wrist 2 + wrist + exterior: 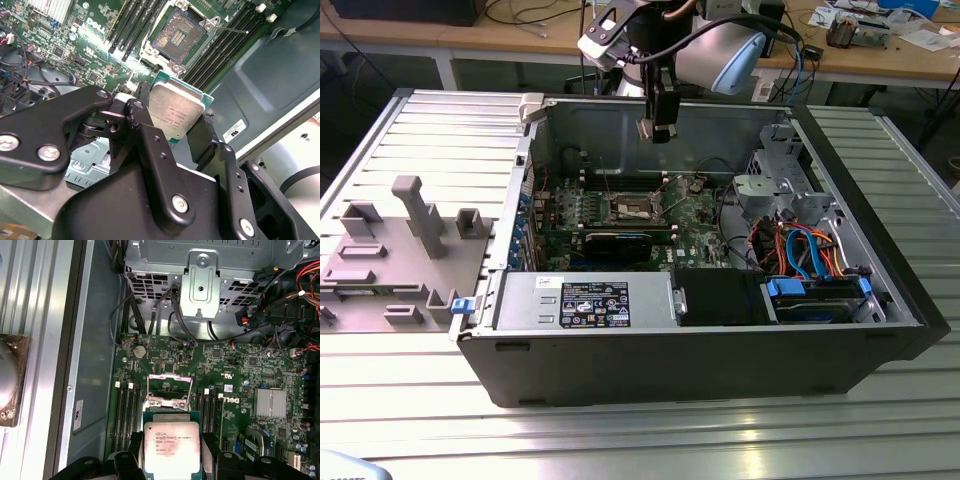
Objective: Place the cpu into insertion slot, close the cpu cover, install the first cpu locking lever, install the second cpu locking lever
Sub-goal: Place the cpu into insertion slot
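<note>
Ribbed metal workbench (410, 120) bearing an open computer case (720, 370). Gripper (658, 130) clamped on the cpu (171, 447), above the green motherboard (235, 375), apart from the insertion slot (180, 34). Cpu cover (170, 385) raised. First step in hand: placement, probably demanding square alignment. Small print on chip top and on white sticker (77, 415), left unread.

We are in a robotics lab: an opened PC case (700, 350) lies on a ribbed aluminium table (620, 440), with a robot arm (720, 50) above it. Behind stand wooden benches (880, 65) strewn with cables (535, 15) and parts (860, 30). Grey fixtures (420, 225) sit at the exterior view's left.
</note>
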